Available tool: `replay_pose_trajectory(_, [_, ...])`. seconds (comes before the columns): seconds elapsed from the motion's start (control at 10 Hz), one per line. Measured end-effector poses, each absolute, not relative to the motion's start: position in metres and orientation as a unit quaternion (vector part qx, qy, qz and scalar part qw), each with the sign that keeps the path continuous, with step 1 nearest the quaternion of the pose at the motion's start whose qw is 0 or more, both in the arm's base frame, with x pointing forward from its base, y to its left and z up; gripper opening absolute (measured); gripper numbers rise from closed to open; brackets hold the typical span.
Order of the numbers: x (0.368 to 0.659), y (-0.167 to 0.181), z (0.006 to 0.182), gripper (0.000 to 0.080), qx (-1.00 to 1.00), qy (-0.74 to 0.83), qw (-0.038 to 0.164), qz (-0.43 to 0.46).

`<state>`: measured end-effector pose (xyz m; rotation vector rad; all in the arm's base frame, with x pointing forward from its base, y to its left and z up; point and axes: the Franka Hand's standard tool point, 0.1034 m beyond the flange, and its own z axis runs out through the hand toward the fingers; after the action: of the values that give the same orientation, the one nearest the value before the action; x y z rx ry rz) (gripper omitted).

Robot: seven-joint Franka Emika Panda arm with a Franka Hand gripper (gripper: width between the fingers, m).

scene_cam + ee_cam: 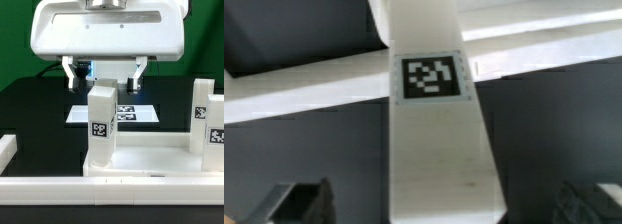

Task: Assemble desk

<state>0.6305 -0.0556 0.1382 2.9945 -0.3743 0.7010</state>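
The white tabletop point(145, 160) lies flat at the front of the table. A white leg point(100, 122) with a black-and-white tag stands upright on its corner at the exterior view's left. A second tagged leg point(206, 122) stands upright at the exterior view's right. My gripper point(103, 75) hangs just above the first leg, its jaws open wide. In the wrist view the leg point(438, 140) runs between the two dark fingers point(295, 203) with a gap on each side, and nothing is held. The foot of the first leg is visible in the exterior view.
The marker board point(125, 112) lies on the black table behind the legs. A long white border bar point(100, 190) runs along the front and another point(5, 150) stands at the exterior view's left. A green backdrop is behind.
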Motion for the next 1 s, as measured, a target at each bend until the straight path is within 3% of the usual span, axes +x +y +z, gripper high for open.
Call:
replay_pose_trajectory(0.1, [0.630,-0.056,0.138,0.0643,0.966,-0.121,0.022,0.226])
replay_pose_trajectory(0.5, [0.629,-0.055,0.138,0.0649,0.969,-0.122,0.017,0.213])
replay_pose_trajectory(0.7, [0.643,-0.059,0.161,0.0649,0.981,-0.133,-0.014,0.143])
replay_pose_trajectory(0.9, [0.642,-0.064,0.151,0.0649,0.983,-0.138,-0.014,0.123])
replay_pose_trajectory(1.0, [0.631,-0.060,0.145,0.0649,0.986,-0.154,-0.032,0.048])
